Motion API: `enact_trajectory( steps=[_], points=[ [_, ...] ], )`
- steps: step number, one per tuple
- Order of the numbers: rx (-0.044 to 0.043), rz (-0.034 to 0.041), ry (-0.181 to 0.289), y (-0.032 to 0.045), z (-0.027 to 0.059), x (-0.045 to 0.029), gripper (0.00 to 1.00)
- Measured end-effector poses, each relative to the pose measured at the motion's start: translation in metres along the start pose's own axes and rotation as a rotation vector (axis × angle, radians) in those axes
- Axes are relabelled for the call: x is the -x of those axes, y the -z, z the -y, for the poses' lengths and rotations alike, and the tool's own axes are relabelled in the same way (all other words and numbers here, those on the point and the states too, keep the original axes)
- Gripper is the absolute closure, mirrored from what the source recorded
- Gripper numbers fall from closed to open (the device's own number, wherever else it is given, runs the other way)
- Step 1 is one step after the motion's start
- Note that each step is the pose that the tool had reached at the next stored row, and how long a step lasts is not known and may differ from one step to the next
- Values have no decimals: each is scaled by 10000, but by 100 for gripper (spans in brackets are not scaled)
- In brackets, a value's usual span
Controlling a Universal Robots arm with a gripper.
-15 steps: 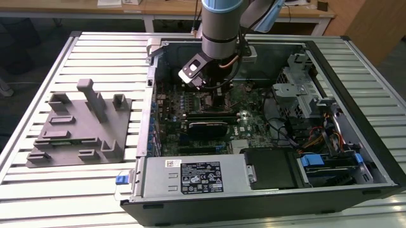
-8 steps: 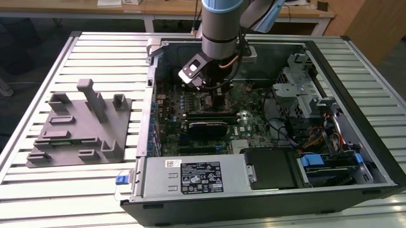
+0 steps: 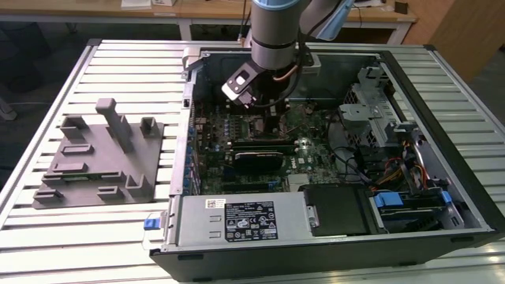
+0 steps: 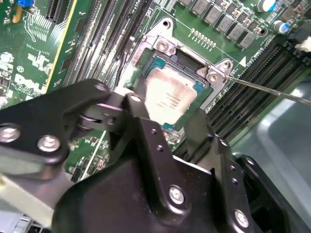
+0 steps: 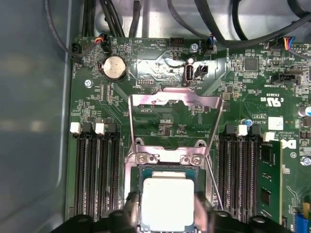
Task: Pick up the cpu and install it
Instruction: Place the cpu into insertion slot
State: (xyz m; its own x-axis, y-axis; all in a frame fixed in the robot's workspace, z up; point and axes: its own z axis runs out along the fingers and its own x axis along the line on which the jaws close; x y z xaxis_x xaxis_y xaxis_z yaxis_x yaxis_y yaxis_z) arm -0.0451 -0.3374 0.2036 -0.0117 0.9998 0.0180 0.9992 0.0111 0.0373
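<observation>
- Inside the open computer case, in the exterior view, the arm reaches down to the motherboard; the grey fixture lies well apart.
- In the second wrist view, the gripper is open over the cpu, which sits within the socket frame.
- In the first wrist view, the load plate stands open beyond the cpu: placed, I'd judge, not yet latched.

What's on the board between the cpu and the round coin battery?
In the first wrist view, the socket's metal load plate, swung open, lies between the cpu and the coin battery.
</observation>
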Motion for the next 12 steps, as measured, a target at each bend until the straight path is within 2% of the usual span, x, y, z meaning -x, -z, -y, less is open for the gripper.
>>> enact_trajectory(
  steps=[3,4,5,8,10,11,12],
  points=[
    [0,-1,1,29,-1,-1,59],
    [0,-2,0,37,-2,-1,59],
    [-1,-1,0,46,-2,-1,65],
    [-1,-1,0,69,-3,-1,70],
    [0,-2,0,81,-3,-2,82],
    [-1,-1,0,89,-3,-2,82],
    [0,-1,0,97,-4,-2,88]
  ],
)
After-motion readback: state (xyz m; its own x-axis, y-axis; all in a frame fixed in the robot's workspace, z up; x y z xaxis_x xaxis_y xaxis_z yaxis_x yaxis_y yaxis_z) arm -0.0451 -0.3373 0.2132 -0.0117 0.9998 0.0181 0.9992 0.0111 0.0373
